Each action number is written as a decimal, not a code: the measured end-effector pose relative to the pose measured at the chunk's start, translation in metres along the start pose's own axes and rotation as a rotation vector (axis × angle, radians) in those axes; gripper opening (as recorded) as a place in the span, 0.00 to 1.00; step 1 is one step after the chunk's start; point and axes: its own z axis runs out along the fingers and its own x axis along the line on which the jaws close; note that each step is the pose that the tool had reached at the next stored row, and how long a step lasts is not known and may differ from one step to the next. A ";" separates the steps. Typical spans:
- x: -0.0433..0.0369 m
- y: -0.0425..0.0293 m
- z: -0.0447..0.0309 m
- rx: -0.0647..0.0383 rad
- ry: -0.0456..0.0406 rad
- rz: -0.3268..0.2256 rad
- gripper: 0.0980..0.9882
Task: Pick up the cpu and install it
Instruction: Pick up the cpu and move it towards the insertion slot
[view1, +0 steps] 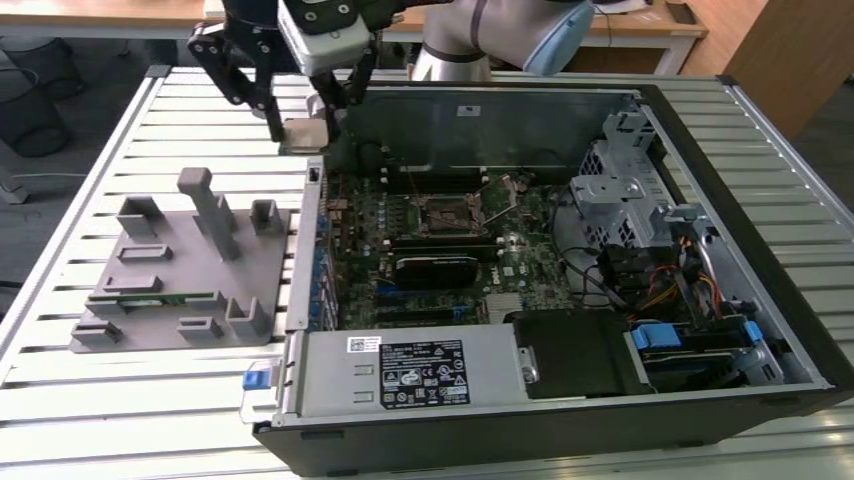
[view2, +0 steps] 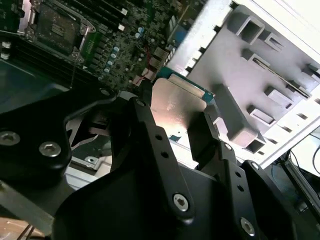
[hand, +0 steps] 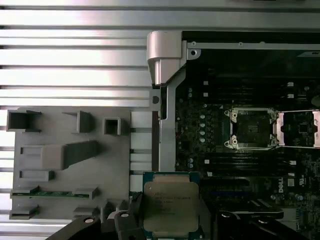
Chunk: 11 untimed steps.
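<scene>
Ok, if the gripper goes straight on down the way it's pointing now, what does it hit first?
Likely the case's side wall, not the open socket. In the first wrist view, the cpu held in the gripper hangs partly over that wall. Depth is unclear, so treat this as a guess.

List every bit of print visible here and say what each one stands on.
cpu, held in the pincer: faint print on its metal top, too blurred to read.
Black label on the power supply: white print, too small to read.
White sticker on the case wall: too small to read.
</scene>
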 end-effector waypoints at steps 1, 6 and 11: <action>-0.0139 0.0008 0.0000 0.000 0.0000 0.000 0.49; -0.0353 0.0038 0.0002 0.000 0.0000 0.000 0.49; -0.0545 0.0080 0.0005 0.000 0.0000 0.000 0.49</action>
